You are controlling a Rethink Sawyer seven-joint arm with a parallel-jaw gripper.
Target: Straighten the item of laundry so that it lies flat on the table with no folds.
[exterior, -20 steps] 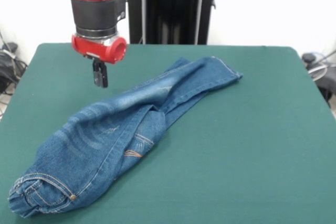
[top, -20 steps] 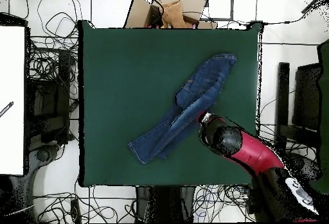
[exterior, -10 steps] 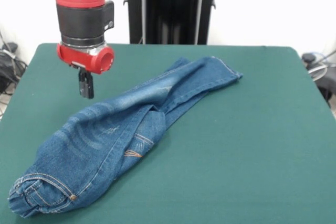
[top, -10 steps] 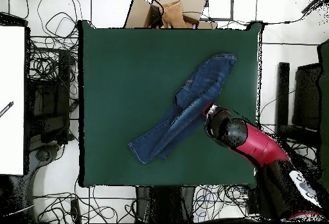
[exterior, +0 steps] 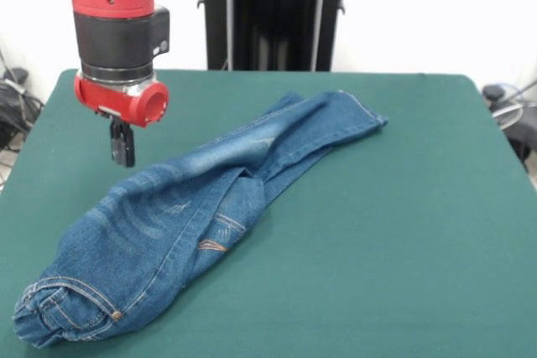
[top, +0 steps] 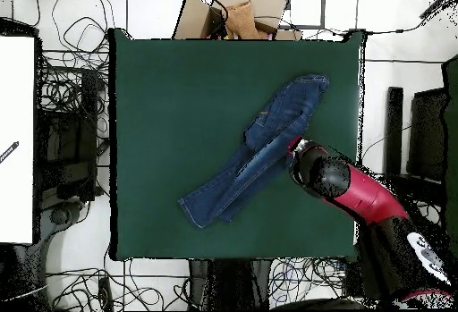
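Front view: low, close, facing across table (exterior: pixel 403 207). Overhead: high, straight down, wider, rotated half round. Shared: table, jeans (exterior: pixel 185 215), arm (exterior: pixel 117 31).

Over the last second only the arm (exterior: pixel 117 35) moved — in the front view it slid leftward and slightly nearer the camera, carrying the gripper (exterior: pixel 122 153) from beside the middle of the jeans (exterior: pixel 193 215) to the table (exterior: pixel 403 232) cloth off their edge. In the overhead view it shifted right — toward the waistband end.

Small blue denim jeans (exterior: pixel 193 207) lie folded lengthwise, diagonally across the green table (exterior: pixel 403 232), just beside the gripper (exterior: pixel 122 155).
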